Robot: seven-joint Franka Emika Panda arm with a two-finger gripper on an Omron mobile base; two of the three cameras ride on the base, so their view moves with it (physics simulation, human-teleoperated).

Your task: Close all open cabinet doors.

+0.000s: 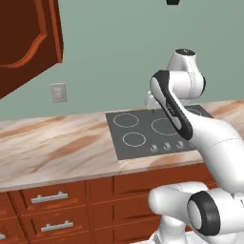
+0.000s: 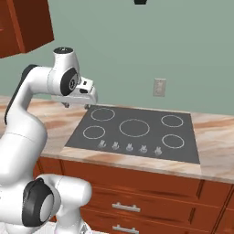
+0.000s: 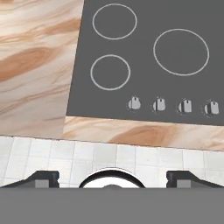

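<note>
Cabinet doors: one reddish-brown door [image 1: 28,40] with a wavy-edged raised panel hangs at the upper left of the left base view, swung out from the wall and cut off by the frame's top and left edges — its handle is not in the picture. In the right base view a reddish-brown cabinet [image 2: 25,25] fills the upper left corner, also cropped, so I cannot tell how its door stands.

My fingers [image 3: 113,178] are released and spread wide, with nothing between them; the two dark tips rise at the bottom of the hand view, above pale tiled floor [image 3: 52,157]. My hand sits over the floor in front of the bench, and my own arm hides the cooktop's right part in the left base view.

The marble-patterned bench [image 1: 52,147] carries the dark cooktop, with its ring burners and a row of small knobs [image 3: 173,106] — any markings on them are too small to read. A wall outlet [image 2: 159,87] bears no legible writing. Drawer fronts [image 1: 50,198] below have short silver handles. A dark object [image 2: 140,2] at the top edge is cropped beyond recognition.
</note>
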